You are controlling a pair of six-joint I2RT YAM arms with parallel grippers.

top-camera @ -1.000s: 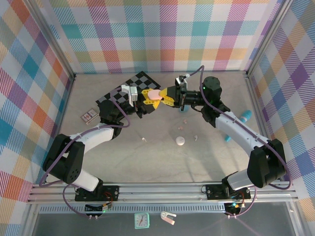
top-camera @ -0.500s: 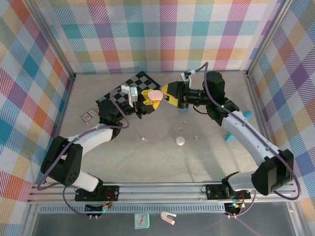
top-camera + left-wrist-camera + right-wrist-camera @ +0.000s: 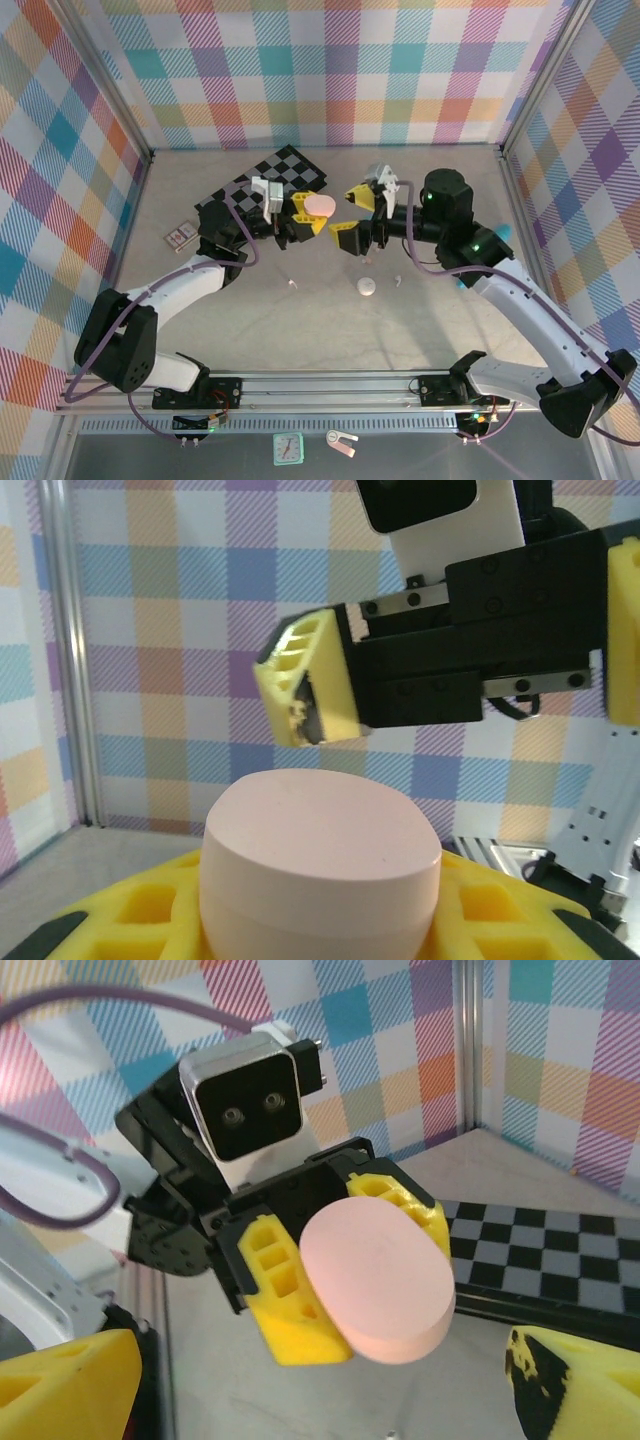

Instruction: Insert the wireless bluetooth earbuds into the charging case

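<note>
The left gripper (image 3: 309, 213) holds the pink case (image 3: 319, 204) between its yellow fingers, a little toward 12 o'clock from the table's middle in the top view. The jaws are narrowed onto the case's sides. In the left wrist view the case is shut, with a seam running round it low down. In the right wrist view it hangs clear of the table, its broad face turned toward that camera.

The right gripper (image 3: 352, 216) faces the case from its 3 o'clock side, just beside it but not touching. Its jaws stand wide, with nothing between them; in its own wrist view the two yellow fingertips sit in the bottom corners, far apart.

The buds lie on the table, outside any case. One tiny pale bud (image 3: 293, 285) is at 7 o'clock from the pink case, and another (image 3: 397, 280) at 4 o'clock. They are too small to show shape or colour. Between them, at 5 o'clock from the pink case, rests a white case (image 3: 367, 287).

A checkered mat (image 3: 290, 168) lies at 11 o'clock from the pink case. A small card (image 3: 181, 236) lies toward 9 o'clock on the table. A teal cylinder (image 3: 503, 233) at 3 o'clock is partly hidden by the right arm.
</note>
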